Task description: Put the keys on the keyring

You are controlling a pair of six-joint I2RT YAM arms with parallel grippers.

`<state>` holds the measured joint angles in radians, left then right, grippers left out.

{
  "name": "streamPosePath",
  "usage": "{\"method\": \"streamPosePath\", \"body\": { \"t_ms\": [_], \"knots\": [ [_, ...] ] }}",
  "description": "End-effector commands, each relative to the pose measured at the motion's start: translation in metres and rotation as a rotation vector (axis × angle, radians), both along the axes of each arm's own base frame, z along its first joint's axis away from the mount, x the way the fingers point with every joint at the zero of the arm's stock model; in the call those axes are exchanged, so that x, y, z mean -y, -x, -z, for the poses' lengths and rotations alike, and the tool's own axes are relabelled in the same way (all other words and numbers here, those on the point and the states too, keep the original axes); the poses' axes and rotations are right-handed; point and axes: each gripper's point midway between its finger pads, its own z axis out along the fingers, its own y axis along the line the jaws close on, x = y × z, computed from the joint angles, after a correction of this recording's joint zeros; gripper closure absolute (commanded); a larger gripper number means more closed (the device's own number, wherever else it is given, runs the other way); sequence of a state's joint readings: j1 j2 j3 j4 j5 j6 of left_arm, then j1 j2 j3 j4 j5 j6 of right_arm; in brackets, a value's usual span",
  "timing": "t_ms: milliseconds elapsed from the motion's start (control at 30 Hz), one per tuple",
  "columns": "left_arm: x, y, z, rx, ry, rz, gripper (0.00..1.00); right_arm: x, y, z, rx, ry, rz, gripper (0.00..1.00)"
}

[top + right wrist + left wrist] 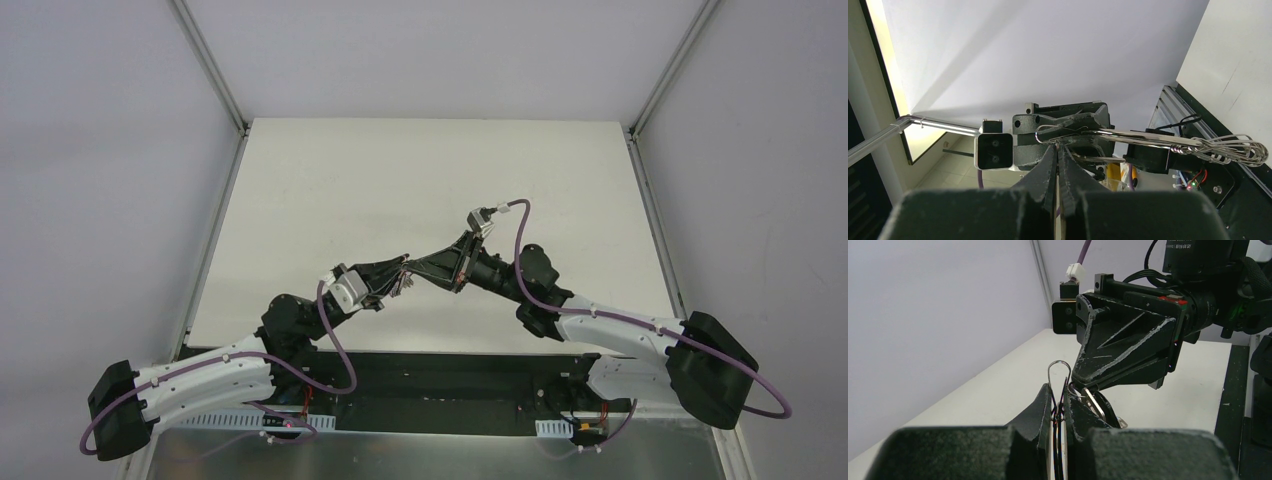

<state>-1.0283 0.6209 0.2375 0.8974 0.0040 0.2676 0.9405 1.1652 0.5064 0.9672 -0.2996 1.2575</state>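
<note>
Both grippers meet tip to tip above the middle of the white table. My left gripper is shut on the keyring, and a narrow loop of its silver wire sticks up past the fingertips. In the right wrist view the keyring runs sideways as a shiny wire with a coiled twist and loops at its right end. My right gripper is shut, and a thin strip shows between its fingers. In the left wrist view a silver key with a black head hangs just under the right gripper.
The left gripper and right gripper touch noses in the top view. Purple cables arc off both wrists. Grey walls and metal rails border the table, and a black base strip lies along its near edge.
</note>
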Motion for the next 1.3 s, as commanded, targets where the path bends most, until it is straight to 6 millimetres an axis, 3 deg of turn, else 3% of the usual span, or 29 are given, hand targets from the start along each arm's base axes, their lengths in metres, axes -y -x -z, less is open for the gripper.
{"method": "streamPosePath", "body": {
  "t_ms": [0,800,1267],
  "knots": [
    [-0.001,0.014,-0.022,0.051,0.078,0.06,1.0,0.001,-0.001,-0.03,0.066,-0.073,0.022,1.0],
    [0.004,0.024,-0.019,0.034,0.083,0.128,1.0,0.01,-0.011,-0.052,0.156,-0.088,0.114,1.0],
    [0.006,0.025,-0.015,0.021,0.078,0.138,1.0,0.005,-0.013,-0.059,0.161,-0.104,0.102,1.0]
  ]
}}
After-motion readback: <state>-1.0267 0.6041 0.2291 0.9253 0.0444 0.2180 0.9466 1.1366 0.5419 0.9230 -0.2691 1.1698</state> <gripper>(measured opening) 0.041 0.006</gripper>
